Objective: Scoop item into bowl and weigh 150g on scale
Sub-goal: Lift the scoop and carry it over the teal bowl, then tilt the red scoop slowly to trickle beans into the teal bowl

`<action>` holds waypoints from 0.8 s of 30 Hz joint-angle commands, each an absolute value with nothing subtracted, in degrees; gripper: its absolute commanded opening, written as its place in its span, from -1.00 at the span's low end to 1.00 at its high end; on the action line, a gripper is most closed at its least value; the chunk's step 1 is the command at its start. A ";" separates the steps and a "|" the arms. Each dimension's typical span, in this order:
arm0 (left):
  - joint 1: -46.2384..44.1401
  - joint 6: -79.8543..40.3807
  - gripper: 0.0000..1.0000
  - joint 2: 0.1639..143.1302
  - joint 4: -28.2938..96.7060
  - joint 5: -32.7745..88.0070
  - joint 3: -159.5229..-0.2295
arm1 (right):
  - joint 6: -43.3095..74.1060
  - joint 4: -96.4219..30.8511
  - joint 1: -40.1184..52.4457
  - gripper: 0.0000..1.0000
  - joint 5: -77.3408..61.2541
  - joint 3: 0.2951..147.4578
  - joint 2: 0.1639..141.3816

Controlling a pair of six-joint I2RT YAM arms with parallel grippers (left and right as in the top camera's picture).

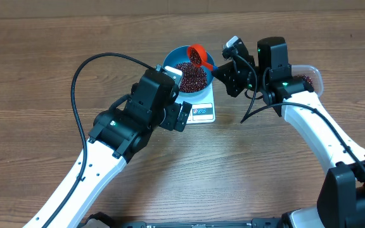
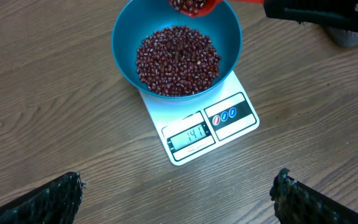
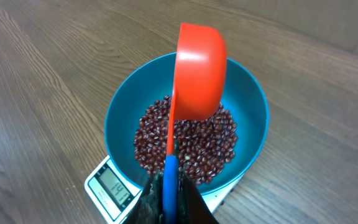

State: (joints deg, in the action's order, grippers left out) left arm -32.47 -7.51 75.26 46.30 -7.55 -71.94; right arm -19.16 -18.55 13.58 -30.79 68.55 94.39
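A blue bowl [image 1: 167, 66] [image 2: 124, 31] [image 3: 247, 93] stands on the white scale [image 1: 203, 112] [image 2: 229, 118] [image 3: 107, 183], whose display shows 141. Dark red beans, the item [image 1: 192, 77] [image 2: 178, 59] [image 3: 204, 146], fill the bowl's bottom. My right gripper [image 1: 218, 66] [image 3: 171, 199] is shut on the blue handle [image 3: 171, 180] of a red scoop [image 1: 198, 56] [image 2: 194, 6] [image 3: 197, 74]. The scoop is tipped over the bowl's far side with beans in it. My left gripper [image 1: 177, 98] [image 2: 179, 199] hangs open to the left of the scale, its fingers [image 2: 48, 202] wide apart and holding nothing.
A clear plastic tub [image 1: 309, 76] with more beans sits at the right, partly hidden behind my right arm. A black cable [image 1: 75, 82] loops over the wooden table left of my left arm.
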 commanded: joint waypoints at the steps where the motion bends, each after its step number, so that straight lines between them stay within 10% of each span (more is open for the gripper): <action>1: -32.27 -7.29 0.99 74.72 46.28 -8.03 -72.86 | -21.56 -17.98 13.76 -0.92 -30.44 68.58 94.65; 24: -32.27 -7.29 0.99 74.72 46.28 -8.03 -72.86 | -21.47 -17.41 13.76 -0.93 -30.48 68.58 94.65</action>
State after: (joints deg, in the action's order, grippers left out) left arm -32.47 -7.51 75.26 46.30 -7.55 -71.94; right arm -21.10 -17.80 13.61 -30.61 68.55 94.39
